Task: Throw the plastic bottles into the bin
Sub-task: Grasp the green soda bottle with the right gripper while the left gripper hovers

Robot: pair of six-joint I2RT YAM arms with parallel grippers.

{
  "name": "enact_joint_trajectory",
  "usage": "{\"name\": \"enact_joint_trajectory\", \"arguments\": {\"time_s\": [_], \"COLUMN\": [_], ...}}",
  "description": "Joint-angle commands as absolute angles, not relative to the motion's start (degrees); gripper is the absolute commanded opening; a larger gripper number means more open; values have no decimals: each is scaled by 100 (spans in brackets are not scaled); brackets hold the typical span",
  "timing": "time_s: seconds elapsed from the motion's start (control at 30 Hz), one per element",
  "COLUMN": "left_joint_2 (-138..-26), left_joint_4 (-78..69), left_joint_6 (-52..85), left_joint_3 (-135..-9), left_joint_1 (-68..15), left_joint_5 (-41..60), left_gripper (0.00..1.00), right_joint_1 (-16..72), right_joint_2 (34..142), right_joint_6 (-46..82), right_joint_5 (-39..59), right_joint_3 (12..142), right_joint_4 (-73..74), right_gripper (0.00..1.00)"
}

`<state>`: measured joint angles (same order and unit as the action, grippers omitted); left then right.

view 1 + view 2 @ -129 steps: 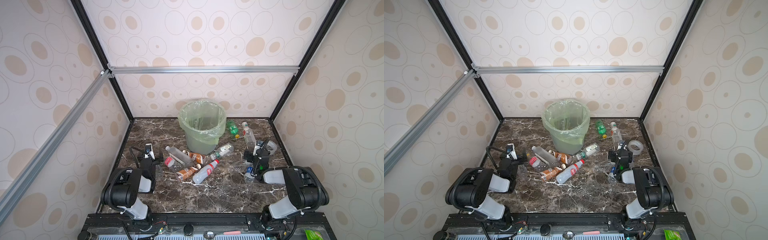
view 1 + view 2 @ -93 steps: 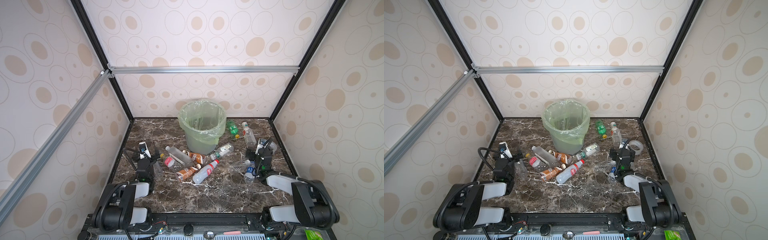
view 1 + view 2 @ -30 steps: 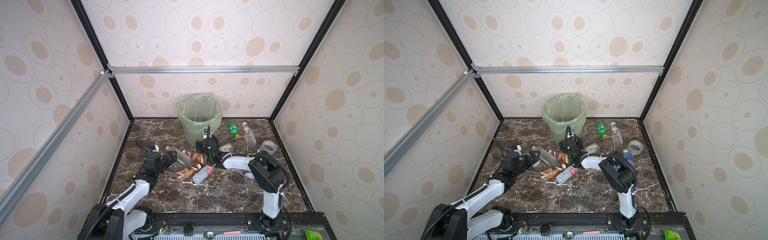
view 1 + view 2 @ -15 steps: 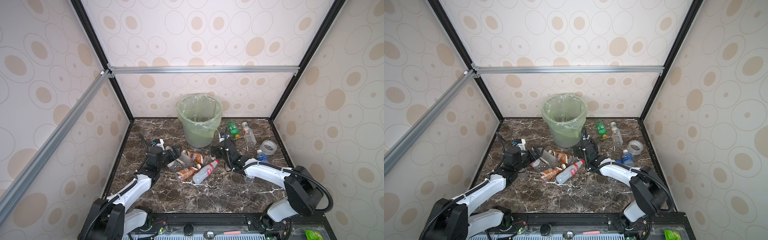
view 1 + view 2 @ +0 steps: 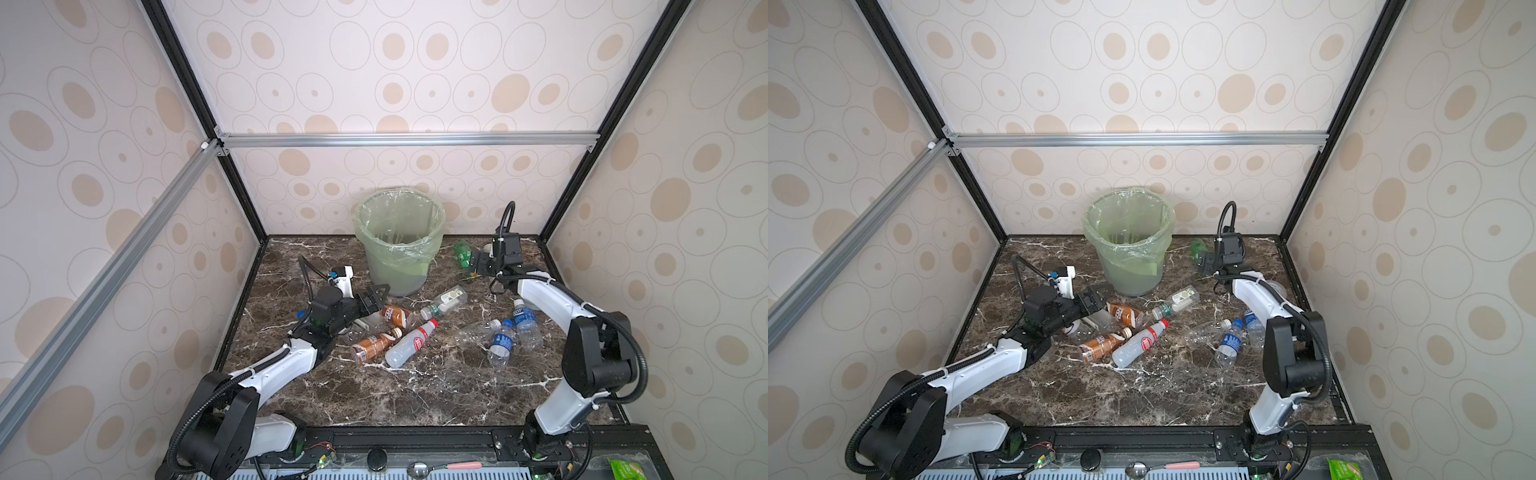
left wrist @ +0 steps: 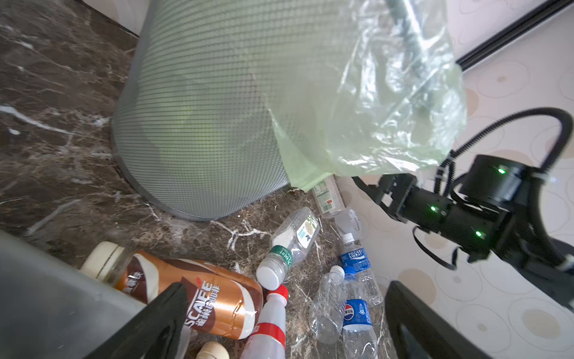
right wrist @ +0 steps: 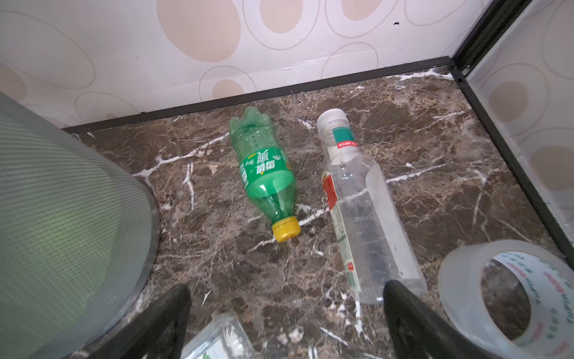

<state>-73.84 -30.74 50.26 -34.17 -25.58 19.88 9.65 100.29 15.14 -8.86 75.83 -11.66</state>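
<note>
The bin with its green bag stands at the back middle. My left gripper is open and raised just left of the bin, over a brown-labelled bottle. A second brown bottle, a white red-capped one and a clear green-capped one lie close by. My right gripper is open at the back right, facing a green yellow-capped bottle and a clear bottle. Neither gripper holds anything. Blue-labelled bottles lie on the right.
A roll of clear tape lies by the right wall near the right gripper. The bin's wall is close on the right gripper's other side. Enclosure walls and black frame posts border the marble table.
The right arm has swung from the middle bottles to the back right, beside the green bottle. The left gripper has edged toward the bin. Both stay open.
</note>
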Motion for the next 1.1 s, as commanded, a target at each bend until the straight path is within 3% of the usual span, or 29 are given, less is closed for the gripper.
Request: {"name": "enact_joint_trajectory", "arguments": {"time_s": [0.0, 0.37, 0.77, 1.07], "left_joint_2": [-7518, -7447, -7469, -7487], "left_joint_4": [-3431, -3898, -4439, -4373], "left_joint_6": [4802, 4592, 4422, 4352], "left_joint_3": [-3718, -3472, -3076, -3003], "left_joint_1": [-2727, -2852, -2902, -2909], "left_joint_5": [2226, 2148, 2024, 1862], "left_gripper": [99, 99, 99, 99], "right_joint_1": [1011, 1002, 1002, 985], "right_joint_2": [10594, 12475, 13709, 14591], "right_joint_6": [1244, 851, 466, 379], "right_joint_5": [-435, -286, -686, -915], "right_joint_3": [8261, 10715, 12052, 13540], "right_joint_4": [-1928, -2826, -3335, -4255], "right_gripper": [99, 97, 94, 86]}}
